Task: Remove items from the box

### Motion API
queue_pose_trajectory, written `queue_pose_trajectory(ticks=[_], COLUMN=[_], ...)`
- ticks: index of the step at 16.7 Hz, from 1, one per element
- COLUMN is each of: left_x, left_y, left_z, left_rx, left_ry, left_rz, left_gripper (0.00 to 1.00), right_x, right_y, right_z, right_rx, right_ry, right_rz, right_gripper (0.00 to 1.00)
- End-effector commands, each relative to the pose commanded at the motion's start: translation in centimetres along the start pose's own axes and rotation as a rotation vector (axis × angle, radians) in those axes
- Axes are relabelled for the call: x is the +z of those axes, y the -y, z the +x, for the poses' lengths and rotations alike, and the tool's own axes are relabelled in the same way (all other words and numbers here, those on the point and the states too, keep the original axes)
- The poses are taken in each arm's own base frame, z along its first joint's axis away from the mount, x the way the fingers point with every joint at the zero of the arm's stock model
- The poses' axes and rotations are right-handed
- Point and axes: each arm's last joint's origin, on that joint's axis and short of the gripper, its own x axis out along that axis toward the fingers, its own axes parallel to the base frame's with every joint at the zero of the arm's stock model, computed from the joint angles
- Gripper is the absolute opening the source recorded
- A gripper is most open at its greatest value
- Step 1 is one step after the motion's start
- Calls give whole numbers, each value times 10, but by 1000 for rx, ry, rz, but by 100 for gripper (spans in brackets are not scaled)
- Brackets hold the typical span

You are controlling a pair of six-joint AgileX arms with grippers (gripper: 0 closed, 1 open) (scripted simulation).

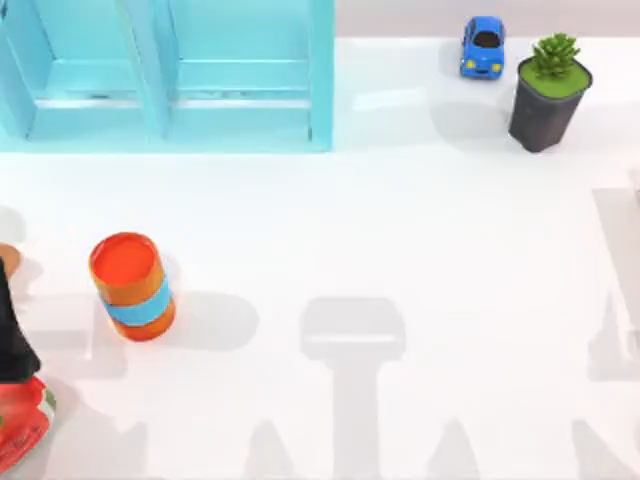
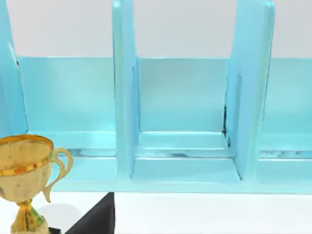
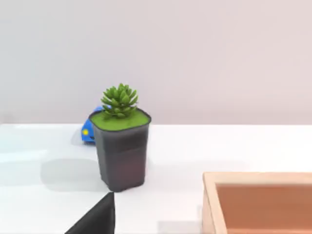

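A shallow tan wooden box sat on the white desk near a dark potted succulent. An orange barrel with a blue band stood at the desk's left. Whether either arm's fingers were open or closed, I could not tell.

Glossy, plastic-looking orange on the barrel, with a smooth blue band. Smooth, faintly shiny pale blue on the shelf unit at upper left. Shiny blue on the toy car. Matt dark grey on the plant pot. Gleaming, speckled gold on the trophy. Matt, wood-like tan on the box. Smooth white on the table.
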Motion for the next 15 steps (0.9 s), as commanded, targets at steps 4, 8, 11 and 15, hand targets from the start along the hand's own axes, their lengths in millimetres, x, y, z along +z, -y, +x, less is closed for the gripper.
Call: queue_pose_trajectory(ticks=[4, 8, 11, 15], left_x=[0, 0, 0, 0], left_y=[0, 0, 0, 0], left_z=[0, 0, 0, 0], left_rx=[0, 0, 0, 0], left_ry=[0, 0, 0, 0], left_rz=[0, 0, 0, 0], left_gripper=[100, 100, 100, 100], right_x=[5, 37, 65, 86], right_y=[2, 10, 22, 52], right_z=[0, 5, 21, 65], right_rx=[-14, -80, -135, -160], right_ry=[-31, -206, -454, -890], right_rz=[-14, -79, -129, -142], right_gripper=[100, 100, 100, 100])
